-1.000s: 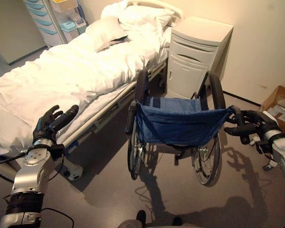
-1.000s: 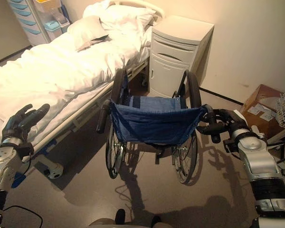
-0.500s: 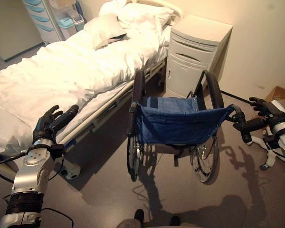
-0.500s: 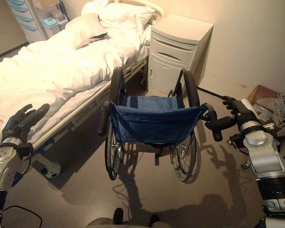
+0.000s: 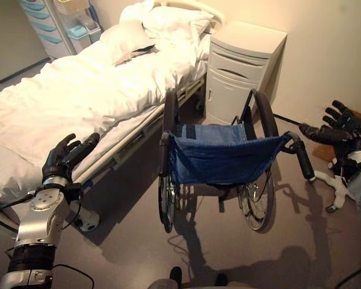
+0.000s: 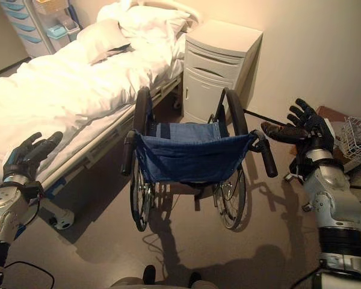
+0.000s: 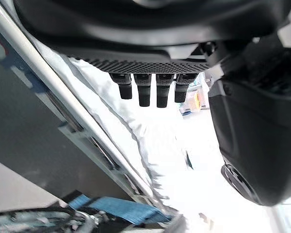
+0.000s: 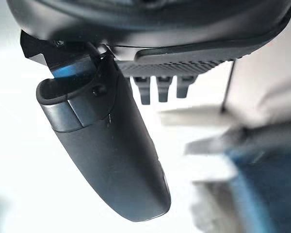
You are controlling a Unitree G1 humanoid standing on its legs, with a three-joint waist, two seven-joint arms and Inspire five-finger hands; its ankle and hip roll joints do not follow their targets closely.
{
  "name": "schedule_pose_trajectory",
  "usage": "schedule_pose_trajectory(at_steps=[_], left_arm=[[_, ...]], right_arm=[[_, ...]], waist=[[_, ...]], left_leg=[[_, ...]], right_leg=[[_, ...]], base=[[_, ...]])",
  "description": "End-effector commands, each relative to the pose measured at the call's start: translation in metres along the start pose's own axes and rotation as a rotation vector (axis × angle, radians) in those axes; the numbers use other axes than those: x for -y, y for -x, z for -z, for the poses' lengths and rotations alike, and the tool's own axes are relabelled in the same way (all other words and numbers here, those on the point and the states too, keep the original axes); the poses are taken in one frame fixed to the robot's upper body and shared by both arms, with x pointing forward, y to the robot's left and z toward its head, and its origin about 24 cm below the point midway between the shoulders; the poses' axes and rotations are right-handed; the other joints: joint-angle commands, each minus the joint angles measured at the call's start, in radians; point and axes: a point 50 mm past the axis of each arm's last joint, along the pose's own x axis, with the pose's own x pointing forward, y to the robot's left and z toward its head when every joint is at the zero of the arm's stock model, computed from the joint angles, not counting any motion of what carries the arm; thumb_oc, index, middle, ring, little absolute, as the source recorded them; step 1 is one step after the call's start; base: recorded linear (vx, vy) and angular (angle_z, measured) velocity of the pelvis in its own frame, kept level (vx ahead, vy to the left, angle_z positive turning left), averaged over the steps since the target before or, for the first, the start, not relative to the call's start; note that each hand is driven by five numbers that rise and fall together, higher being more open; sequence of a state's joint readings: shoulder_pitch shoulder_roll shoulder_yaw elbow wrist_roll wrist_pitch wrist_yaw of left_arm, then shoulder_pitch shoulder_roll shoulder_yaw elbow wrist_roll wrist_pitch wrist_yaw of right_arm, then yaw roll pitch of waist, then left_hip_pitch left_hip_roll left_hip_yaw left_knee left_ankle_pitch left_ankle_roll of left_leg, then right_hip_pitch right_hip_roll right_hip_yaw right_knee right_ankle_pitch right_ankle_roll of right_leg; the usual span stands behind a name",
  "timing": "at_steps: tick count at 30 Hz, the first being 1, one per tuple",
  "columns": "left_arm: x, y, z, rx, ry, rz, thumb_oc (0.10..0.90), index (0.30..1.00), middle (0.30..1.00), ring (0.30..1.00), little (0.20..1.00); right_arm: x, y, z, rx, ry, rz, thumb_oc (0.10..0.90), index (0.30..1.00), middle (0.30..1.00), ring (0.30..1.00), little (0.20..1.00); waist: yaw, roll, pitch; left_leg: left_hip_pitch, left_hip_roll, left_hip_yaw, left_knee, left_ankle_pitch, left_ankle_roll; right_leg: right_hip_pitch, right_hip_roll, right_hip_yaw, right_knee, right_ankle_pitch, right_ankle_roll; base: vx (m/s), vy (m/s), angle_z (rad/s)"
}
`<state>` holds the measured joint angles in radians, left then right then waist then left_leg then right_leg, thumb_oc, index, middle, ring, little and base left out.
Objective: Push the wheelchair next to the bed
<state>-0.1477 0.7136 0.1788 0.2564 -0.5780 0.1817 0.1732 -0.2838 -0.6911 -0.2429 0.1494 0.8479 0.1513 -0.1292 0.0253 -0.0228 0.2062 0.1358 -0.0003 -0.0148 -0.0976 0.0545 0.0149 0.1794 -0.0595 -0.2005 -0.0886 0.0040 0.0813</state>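
The wheelchair (image 5: 222, 159), with a blue fabric back and black push handles, stands on the grey floor with its left wheel close to the bed's side rail. The bed (image 5: 78, 90) carries white sheets and pillows. My right hand (image 5: 337, 127) is open with its fingers spread, just right of the right push handle (image 5: 304, 161) and apart from it. My left hand (image 5: 65, 158) is open, held up at the lower left in front of the bed's edge, far from the left push handle (image 5: 163, 153). In the left wrist view, straight fingers (image 7: 148, 90) point along the bed rail (image 7: 63, 116).
A white bedside cabinet (image 5: 243, 69) stands against the wall just beyond the wheelchair. A drawer unit with blue drawers (image 5: 45, 21) is at the far left behind the bed. A wire basket (image 6: 358, 139) and a white wheeled base (image 5: 335, 188) sit at the right.
My right hand has moved off the right push handle and drawn back up to the right. The left hand has not moved.
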Motion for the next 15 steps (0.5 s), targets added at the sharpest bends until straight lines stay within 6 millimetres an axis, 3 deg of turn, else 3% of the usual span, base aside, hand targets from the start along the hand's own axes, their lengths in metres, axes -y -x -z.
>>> schedule_pose_trajectory(at_steps=[1, 2, 6, 8, 9, 10, 11, 12, 15], left_arm=[[-0.017, 0.000, -0.045, 0.276, 0.100, -0.039, 0.800, 0.900, 0.900, 0.900, 0.900], [-0.017, 0.001, -0.042, 0.283, 0.130, -0.044, 0.800, 0.900, 0.900, 0.900, 0.900], [-0.018, 0.003, -0.039, 0.314, 0.180, -0.063, 0.800, 0.900, 0.900, 0.900, 0.900], [-0.017, 0.004, -0.034, 0.318, 0.200, -0.053, 0.800, 0.900, 0.900, 0.900, 0.900], [-0.016, 0.004, -0.032, 0.314, 0.205, -0.044, 0.800, 0.900, 0.900, 0.900, 0.900], [-0.014, 0.006, -0.026, 0.299, 0.206, -0.020, 0.800, 0.900, 0.900, 0.900, 0.900], [-0.013, 0.006, -0.026, 0.296, 0.208, -0.014, 0.800, 0.900, 0.900, 0.900, 0.900], [-0.008, 0.009, -0.015, 0.265, 0.233, 0.034, 0.800, 0.900, 0.900, 0.900, 0.900], [-0.001, 0.015, 0.002, 0.219, 0.266, 0.102, 0.800, 0.900, 0.900, 0.900, 0.900]], right_arm=[[0.000, 0.005, -0.072, 0.426, -0.251, -0.044, 0.800, 0.900, 0.900, 0.900, 0.900], [0.006, 0.006, -0.071, 0.453, -0.335, -0.040, 0.800, 0.900, 0.900, 0.900, 0.900], [0.023, 0.009, -0.070, 0.517, -0.392, 0.048, 0.800, 0.900, 0.900, 0.900, 0.900], [0.049, 0.013, -0.067, 0.552, -0.373, 0.194, 0.800, 0.900, 0.900, 0.900, 0.900], [0.053, 0.014, -0.065, 0.552, -0.370, 0.218, 0.800, 0.900, 0.900, 0.900, 0.900], [0.069, 0.017, -0.058, 0.527, -0.358, 0.295, 0.800, 0.900, 0.900, 0.900, 0.900], [0.072, 0.017, -0.056, 0.521, -0.357, 0.306, 0.800, 0.900, 0.900, 0.900, 0.900], [0.087, 0.022, -0.041, 0.471, -0.345, 0.369, 0.800, 0.900, 0.900, 0.900, 0.900], [0.103, 0.032, -0.014, 0.387, -0.338, 0.436, 0.800, 0.900, 0.900, 0.900, 0.900]], waist=[[0.008, -0.005, -0.141], [0.009, -0.005, -0.146], [0.009, -0.005, -0.154], [0.007, -0.006, -0.157], [0.007, -0.006, -0.157], [0.008, -0.005, -0.157], [0.008, -0.005, -0.157], [0.009, -0.004, -0.154], [0.009, -0.001, -0.148]], left_leg=[[0.050, -0.034, 0.102, 0.010, -0.100, -0.008], [0.050, -0.033, 0.103, 0.010, -0.102, -0.009], [0.049, -0.033, 0.104, 0.010, -0.104, -0.010], [0.047, -0.034, 0.108, 0.010, -0.104, -0.012], [0.047, -0.034, 0.108, 0.010, -0.103, -0.012], [0.045, -0.034, 0.110, 0.010, -0.103, -0.013], [0.045, -0.034, 0.110, 0.010, -0.103, -0.013], [0.044, -0.034, 0.111, 0.010, -0.103, -0.013], [0.042, -0.034, 0.112, 0.010, -0.101, -0.011]], right_leg=[[-0.012, 0.015, 0.045, 0.001, 0.021, 0.017], [-0.013, 0.015, 0.043, 0.001, 0.020, 0.017], [-0.014, 0.015, 0.044, 0.001, 0.018, 0.017], [-0.017, 0.016, 0.048, 0.001, 0.018, 0.017], [-0.017, 0.016, 0.048, 0.001, 0.018, 0.017], [-0.019, 0.016, 0.049, 0.001, 0.019, 0.017], [-0.020, 0.016, 0.050, 0.001, 0.019, 0.017], [-0.021, 0.016, 0.050, 0.001, 0.020, 0.017], [-0.024, 0.015, 0.050, 0.001, 0.024, 0.017]], base=[[0.00, 0.000, 0.00], [0.00, 0.000, 0.00], [0.00, 0.000, 0.00], [0.00, 0.000, 0.00], [0.00, 0.000, 0.00], [0.00, 0.000, 0.00], [0.00, 0.000, 0.00], [0.00, 0.000, 0.00], [-0.01, 0.003, -0.01]])
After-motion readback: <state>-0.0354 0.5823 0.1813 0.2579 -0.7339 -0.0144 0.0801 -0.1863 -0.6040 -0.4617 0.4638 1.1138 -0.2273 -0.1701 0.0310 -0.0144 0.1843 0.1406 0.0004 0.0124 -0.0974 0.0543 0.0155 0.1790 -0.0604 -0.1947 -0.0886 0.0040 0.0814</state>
